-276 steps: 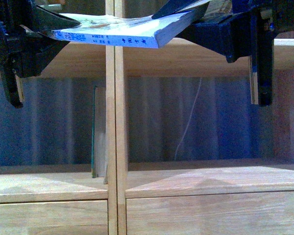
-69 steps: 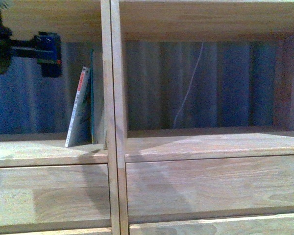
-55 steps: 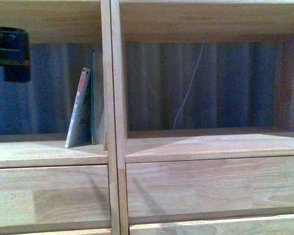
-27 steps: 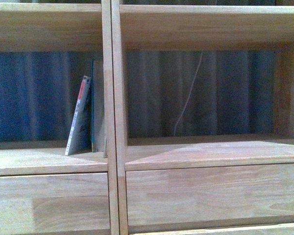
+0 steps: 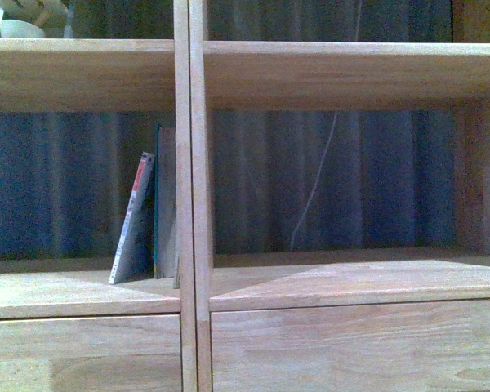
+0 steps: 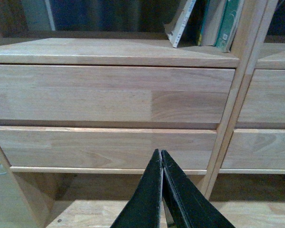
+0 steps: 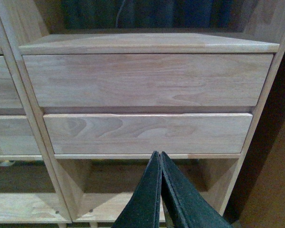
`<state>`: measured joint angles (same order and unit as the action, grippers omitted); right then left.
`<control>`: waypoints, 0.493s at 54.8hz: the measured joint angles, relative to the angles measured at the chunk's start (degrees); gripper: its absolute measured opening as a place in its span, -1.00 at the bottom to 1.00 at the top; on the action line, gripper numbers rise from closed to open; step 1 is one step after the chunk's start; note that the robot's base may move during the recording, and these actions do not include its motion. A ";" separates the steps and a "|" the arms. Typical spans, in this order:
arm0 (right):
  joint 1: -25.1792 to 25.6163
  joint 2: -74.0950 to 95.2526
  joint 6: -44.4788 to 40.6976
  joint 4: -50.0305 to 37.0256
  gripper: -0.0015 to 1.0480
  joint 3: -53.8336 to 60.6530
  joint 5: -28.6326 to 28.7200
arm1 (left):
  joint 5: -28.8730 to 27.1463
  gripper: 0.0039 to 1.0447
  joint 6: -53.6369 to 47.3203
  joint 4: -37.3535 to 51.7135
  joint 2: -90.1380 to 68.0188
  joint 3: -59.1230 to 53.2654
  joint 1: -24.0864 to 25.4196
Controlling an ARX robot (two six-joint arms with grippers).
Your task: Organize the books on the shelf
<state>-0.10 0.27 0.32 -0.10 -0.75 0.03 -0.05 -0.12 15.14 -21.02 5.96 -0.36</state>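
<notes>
The light-wood shelf (image 5: 188, 204) fills the front view. In its left compartment the pale paperback (image 5: 134, 224) with a reddish-white spine leans right against the taller dark teal book (image 5: 158, 204), which stands against the centre post. Both also show in the left wrist view, the paperback (image 6: 181, 23) and the teal book (image 6: 229, 23) on the board above the drawers. Neither gripper shows in the front view. My left gripper (image 6: 161, 152) is shut and empty, low in front of the left drawers. My right gripper (image 7: 158, 154) is shut and empty, low in front of the right drawers.
Two drawer fronts (image 6: 109, 95) sit under the left compartment and two (image 7: 147, 78) under the right. A pale cable (image 5: 314, 188) hangs behind the right compartment against a dark curtain. A pale bowl-like object (image 5: 20, 24) stands on the upper left shelf. A dark wooden surface (image 7: 275, 166) stands beside the shelf's right side.
Five seconds ago both grippers held the paperback flat up high. It now leans in the left compartment; the left arm left view, and the shelf appears lower in the front view.
</notes>
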 joint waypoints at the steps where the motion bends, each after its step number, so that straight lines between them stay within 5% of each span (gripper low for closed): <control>1: 0.00 0.00 0.00 0.00 -0.94 0.00 0.00 | 0.00 -0.95 0.00 -0.15 0.37 -0.24 0.04; 27: 0.00 0.02 0.00 0.00 -0.94 0.00 0.00 | 0.04 -0.95 0.00 -4.42 7.96 -3.43 0.07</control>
<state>-0.10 0.30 0.32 -0.10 -0.75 0.03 -0.01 -0.12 10.72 -13.06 2.52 -0.30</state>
